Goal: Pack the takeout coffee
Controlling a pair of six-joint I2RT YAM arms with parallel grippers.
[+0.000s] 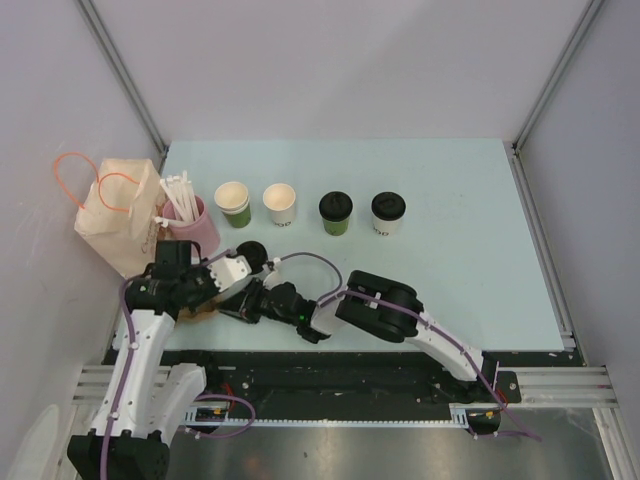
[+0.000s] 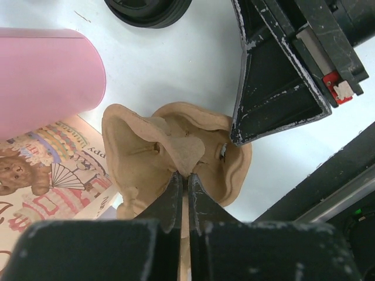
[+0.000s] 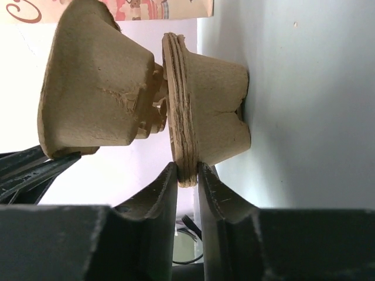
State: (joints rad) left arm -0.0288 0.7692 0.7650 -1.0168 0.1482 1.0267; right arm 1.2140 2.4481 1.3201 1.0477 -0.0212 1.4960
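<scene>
Left gripper (image 2: pixel 183 175): fingers pressed together, pinching centre fold of pulp cup carrier (image 2: pixel 137 143), just nearer than pink straw cup (image 1: pixel 192 222). Right gripper (image 3: pixel 187 168): nipping rim of carrier stack (image 3: pixel 205 111). Right of pink straw cup, in row: open green cup (image 1: pixel 233 204), open white cup (image 1: pixel 280 204), lidded green cup (image 1: pixel 335 213), lidded white cup (image 1: pixel 387 214).

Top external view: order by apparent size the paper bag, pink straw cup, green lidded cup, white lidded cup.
1. paper bag
2. pink straw cup
3. green lidded cup and white lidded cup: alike, unranked
</scene>
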